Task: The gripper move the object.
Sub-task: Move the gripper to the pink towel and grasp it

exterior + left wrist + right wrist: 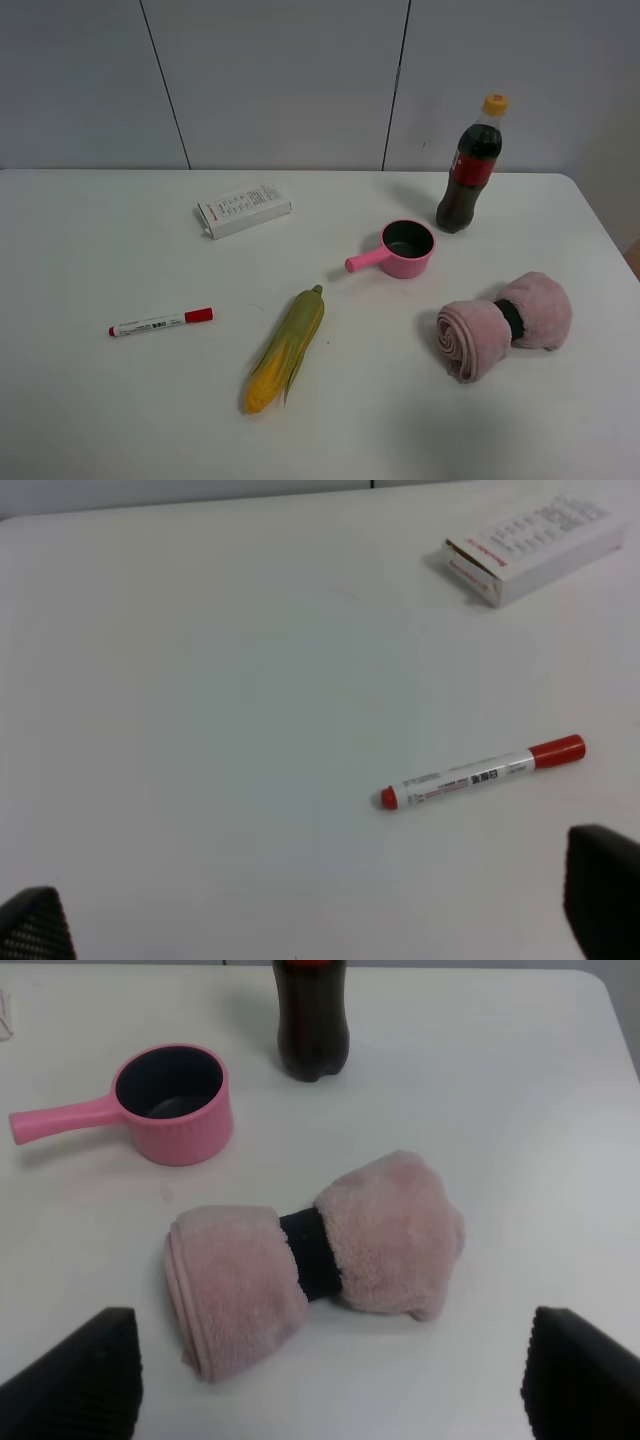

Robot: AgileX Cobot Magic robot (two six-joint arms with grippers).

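Note:
The object, a fuzzy dusty-pink rolled towel (505,324) cinched by a black band, lies on the white table (100,240) at the right. In the right wrist view the towel (310,1260) lies ahead of my right gripper (330,1385), whose black fingertips (85,1380) stand wide apart and empty on either side of it, not touching. My left gripper (320,920) is open and empty over bare table, near a red-capped marker (482,772). Neither gripper shows in the exterior high view.
A glossy pink pot with handle (395,250) and a cola bottle (468,165) stand behind the towel. A corn cob (287,347) lies mid-table, the marker (160,322) at the left, a white box (243,210) at the back.

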